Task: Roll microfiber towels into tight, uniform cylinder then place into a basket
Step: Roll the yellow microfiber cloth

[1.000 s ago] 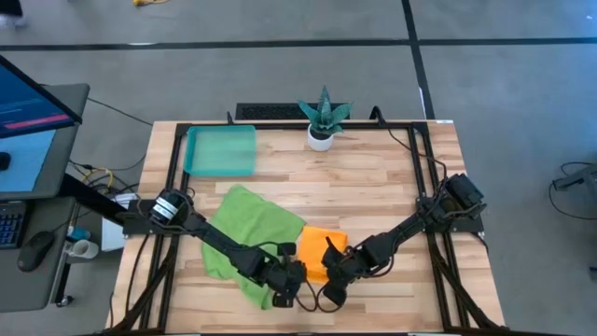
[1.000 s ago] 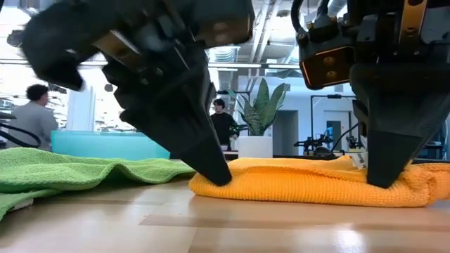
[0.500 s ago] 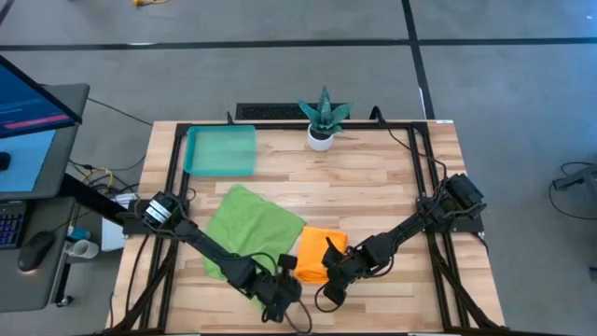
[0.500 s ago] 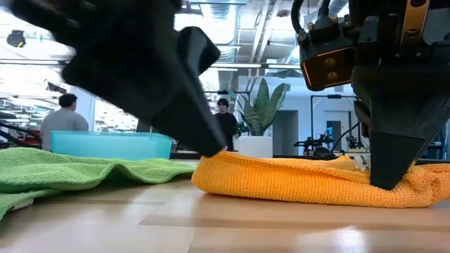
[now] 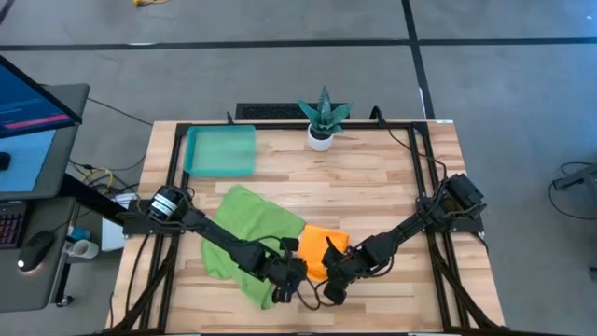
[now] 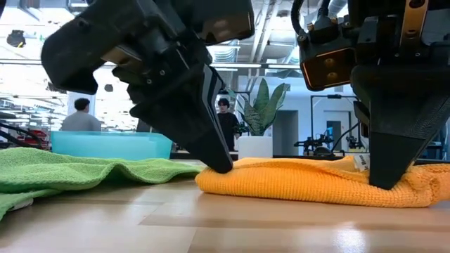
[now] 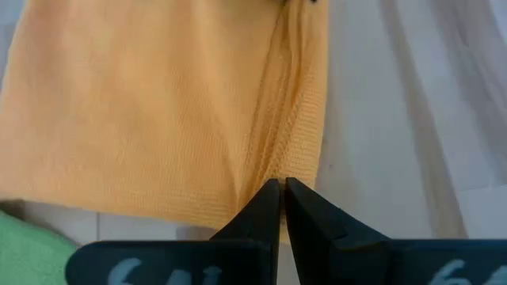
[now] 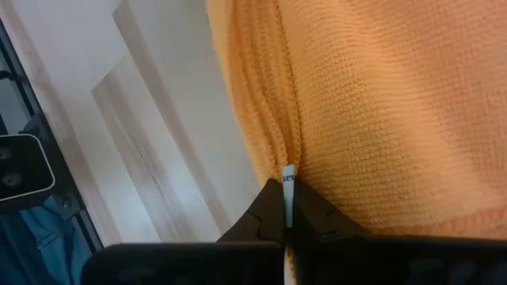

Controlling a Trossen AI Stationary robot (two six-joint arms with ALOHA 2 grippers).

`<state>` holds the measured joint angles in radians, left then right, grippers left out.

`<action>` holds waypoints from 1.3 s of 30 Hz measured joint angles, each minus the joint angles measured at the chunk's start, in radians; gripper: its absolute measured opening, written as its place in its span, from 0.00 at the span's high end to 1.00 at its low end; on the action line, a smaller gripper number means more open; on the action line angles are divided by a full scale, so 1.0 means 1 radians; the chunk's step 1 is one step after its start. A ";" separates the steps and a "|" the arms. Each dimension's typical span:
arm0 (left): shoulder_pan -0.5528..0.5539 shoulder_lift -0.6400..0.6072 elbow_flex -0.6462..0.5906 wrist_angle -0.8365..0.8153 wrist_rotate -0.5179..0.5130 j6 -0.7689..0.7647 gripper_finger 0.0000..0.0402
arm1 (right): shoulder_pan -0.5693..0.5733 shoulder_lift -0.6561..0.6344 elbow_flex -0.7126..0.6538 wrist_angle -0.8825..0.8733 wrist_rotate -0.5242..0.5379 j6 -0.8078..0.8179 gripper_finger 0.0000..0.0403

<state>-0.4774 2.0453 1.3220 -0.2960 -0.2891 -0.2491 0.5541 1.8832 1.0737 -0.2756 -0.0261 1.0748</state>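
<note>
The green towel (image 5: 250,227) is spread on the bench (image 5: 373,177), overlapped by the orange towel (image 5: 319,252). The left gripper (image 5: 297,287) has been brought back against the orange towel's near-left edge, fingers shut and pressed on it. The right gripper (image 5: 332,289) is still clamped on the near-right edge.

Orange, lime and teal on our pale wood desk (image 5: 373,187)

We see a bright orange towel (image 5: 317,250) with a white tag (image 8: 288,186), a lime green towel (image 5: 247,224), a translucent teal basket (image 5: 221,151), black tools, and a green spiky plant (image 5: 323,112) in a white pot.
</note>
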 joint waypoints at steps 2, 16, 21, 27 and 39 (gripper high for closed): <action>0.003 0.000 -0.009 0.008 0.012 -0.014 0.96 | 0.000 0.000 0.000 0.000 0.000 -0.002 0.96; 0.004 -0.005 -0.126 0.172 0.007 -0.192 0.96 | 0.000 0.000 0.000 0.000 -0.002 0.006 0.81; 0.005 -0.003 -0.127 0.192 0.007 -0.193 0.96 | 0.000 0.000 0.000 -0.001 -0.004 0.000 0.71; 0.005 -0.001 -0.128 0.199 0.001 -0.192 0.96 | -0.002 0.000 0.000 -0.005 -0.029 -0.001 0.64; 0.006 0.000 -0.128 0.199 0.000 -0.193 0.96 | -0.002 -0.120 0.000 -0.138 0.060 -0.003 0.63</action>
<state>-0.4717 2.0453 1.1938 -0.0967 -0.2893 -0.4419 0.5525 1.7635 1.0737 -0.4136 0.0341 1.0722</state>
